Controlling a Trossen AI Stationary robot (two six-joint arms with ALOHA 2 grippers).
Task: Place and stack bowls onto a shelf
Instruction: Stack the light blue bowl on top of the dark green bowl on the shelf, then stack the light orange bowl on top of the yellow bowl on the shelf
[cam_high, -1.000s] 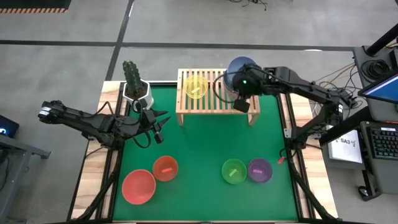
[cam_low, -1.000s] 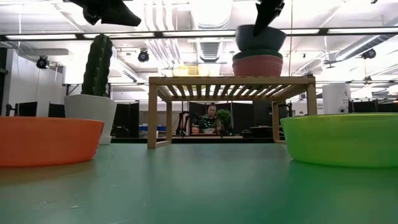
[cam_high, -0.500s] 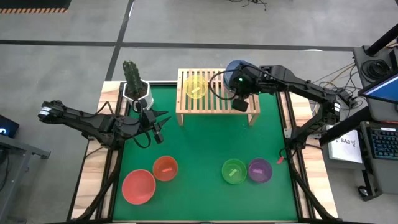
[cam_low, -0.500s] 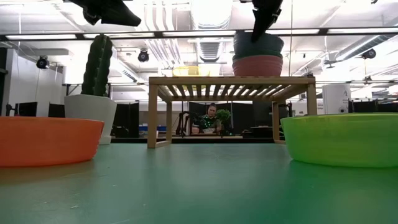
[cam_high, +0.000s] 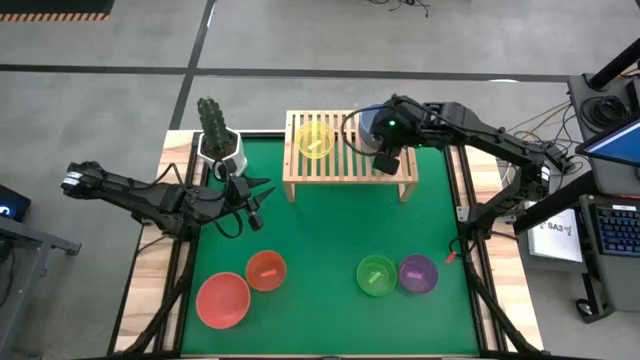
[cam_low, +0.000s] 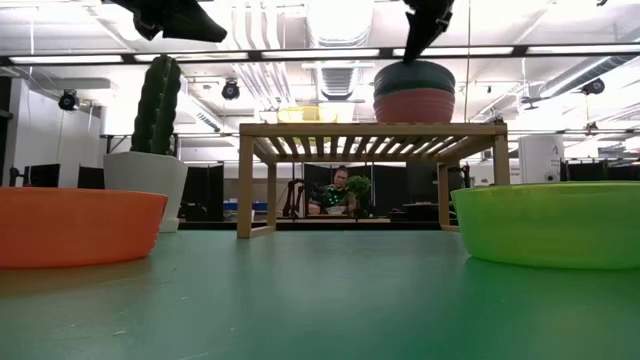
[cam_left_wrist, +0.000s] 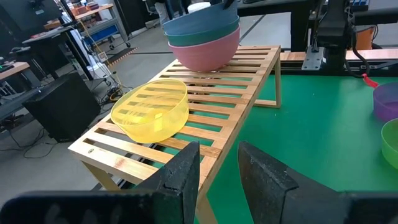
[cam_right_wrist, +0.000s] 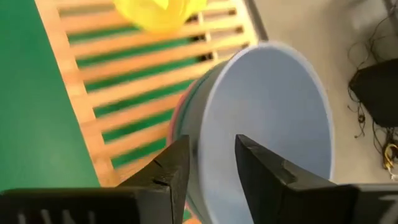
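Observation:
The shelf stands at the mat's far edge. On its left end sits a yellow bowl. On its right end a blue bowl nests in a teal bowl, which nests in a pink one. My right gripper is open just above this stack. My left gripper hangs open and empty over the mat's left side. A red-pink bowl, an orange-red bowl, a green bowl and a purple bowl rest on the mat near the front. My right gripper comes slanting down from above with its open fingers on either side of the blue bowl's rim, one inside the bowl and one outside. Whether either finger touches the rim I cannot tell. The bowl rests level, nested in the stack.
A cactus in a white pot stands at the mat's far left corner, beside the shelf's left end. The middle of the green mat lies bare between the shelf and the front bowls. A person sits in the room beyond the shelf.
The blue bowl has come down from above the stack and now sits nested in the teal bowl on the shelf's right end. My right gripper has stayed just above it.

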